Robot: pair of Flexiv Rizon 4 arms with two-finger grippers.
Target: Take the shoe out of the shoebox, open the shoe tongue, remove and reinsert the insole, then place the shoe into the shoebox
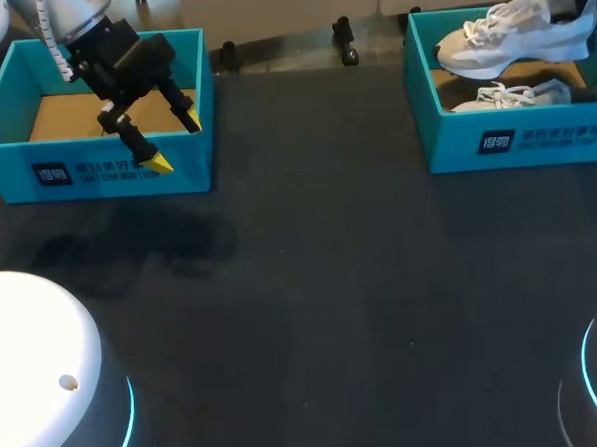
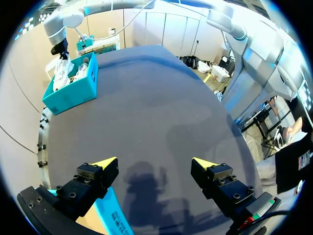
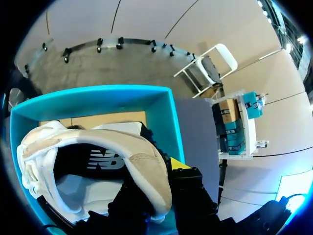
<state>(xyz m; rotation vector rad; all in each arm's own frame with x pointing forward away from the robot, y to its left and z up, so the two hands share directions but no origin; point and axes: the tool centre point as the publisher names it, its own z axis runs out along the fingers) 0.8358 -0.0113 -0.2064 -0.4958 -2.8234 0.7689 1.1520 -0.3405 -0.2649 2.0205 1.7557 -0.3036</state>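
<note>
Shoe: our pale sneaker (image 1: 514, 34) hangs tilted just above the right shoebox (image 1: 515, 144), being lowered in.
Second shoe (image 1: 512, 95): lies inside that box.
Right gripper (image 3: 155, 182): pinched on the sneaker's collar wall, which, we judge, leaves the tongue reachable.
Left gripper (image 1: 174, 142): spread wide and empty over the left shoebox (image 1: 34, 147), seemingly kept free to assist.

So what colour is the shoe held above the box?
The sneaker is white and beige; head view.
</note>
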